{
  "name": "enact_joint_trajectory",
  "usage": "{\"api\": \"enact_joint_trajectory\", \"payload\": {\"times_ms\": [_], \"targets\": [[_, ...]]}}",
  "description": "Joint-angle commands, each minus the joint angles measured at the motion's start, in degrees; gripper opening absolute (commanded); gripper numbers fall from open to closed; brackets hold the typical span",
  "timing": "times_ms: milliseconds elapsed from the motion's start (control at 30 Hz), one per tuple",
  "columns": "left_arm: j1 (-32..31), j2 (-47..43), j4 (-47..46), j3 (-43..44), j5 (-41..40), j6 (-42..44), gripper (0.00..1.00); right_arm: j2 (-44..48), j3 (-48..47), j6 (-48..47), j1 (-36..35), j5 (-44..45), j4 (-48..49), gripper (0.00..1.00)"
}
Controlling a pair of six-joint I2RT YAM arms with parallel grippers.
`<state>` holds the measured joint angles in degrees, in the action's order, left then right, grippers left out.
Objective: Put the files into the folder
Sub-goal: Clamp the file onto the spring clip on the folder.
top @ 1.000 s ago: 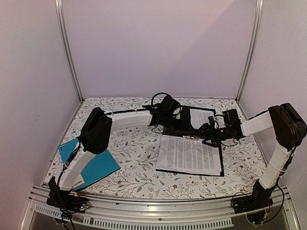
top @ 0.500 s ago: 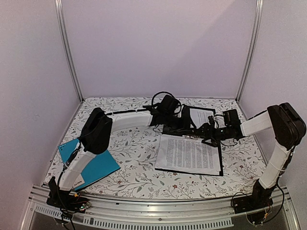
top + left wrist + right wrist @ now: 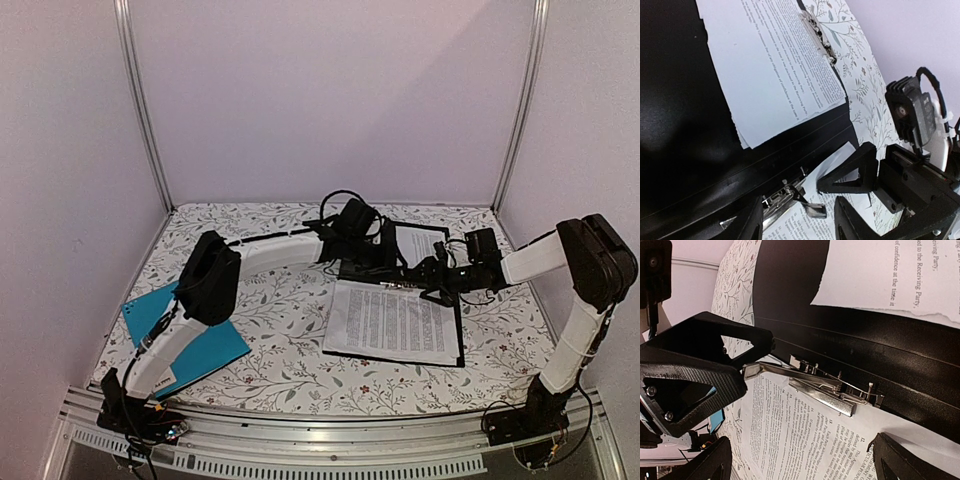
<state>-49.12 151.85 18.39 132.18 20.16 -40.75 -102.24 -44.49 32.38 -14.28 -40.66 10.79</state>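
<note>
The black folder (image 3: 461, 322) lies open on the table. The files (image 3: 395, 322) lie on its near half, their top edge under the silver clip (image 3: 825, 390). One more printed sheet (image 3: 775, 65) lies on the far half. My left gripper (image 3: 386, 263) is open and hovers over the clip's lever (image 3: 815, 210), which shows between its fingers. My right gripper (image 3: 417, 279) is open too, just right of the clip and facing the left one. In the right wrist view, a left finger (image 3: 695, 375) sits at the lever's end.
A teal-blue folder (image 3: 185, 340) lies at the near left, partly under the left arm. The enclosure's walls and metal posts (image 3: 140, 100) close in the floral table on three sides.
The left arm's elbow has shifted a little right and toward the near edge. Both grippers stay at the clip; the papers and folder have not moved.
</note>
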Motion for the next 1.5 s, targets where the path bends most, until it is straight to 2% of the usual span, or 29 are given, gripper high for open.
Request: {"api": "enact_joint_trajectory", "payload": {"times_ms": [0,1200,1467], "targets": [[0.2,1.6,2.6,1.7,-1.3,0.3,0.47,-2.0,1.3,0.5,0.2,1.9,-2.6,0.98],[3.3,-3.3,-1.1,-11.1,-1.7,-4.3,0.15,-2.4,1.0,0.4,0.3,3.6,-4.6,0.97],[4.1,-2.8,-2.1,-11.4,-1.2,-5.7,0.18,-2.6,0.7,0.0,0.3,4.2,-5.9,0.97]]}}
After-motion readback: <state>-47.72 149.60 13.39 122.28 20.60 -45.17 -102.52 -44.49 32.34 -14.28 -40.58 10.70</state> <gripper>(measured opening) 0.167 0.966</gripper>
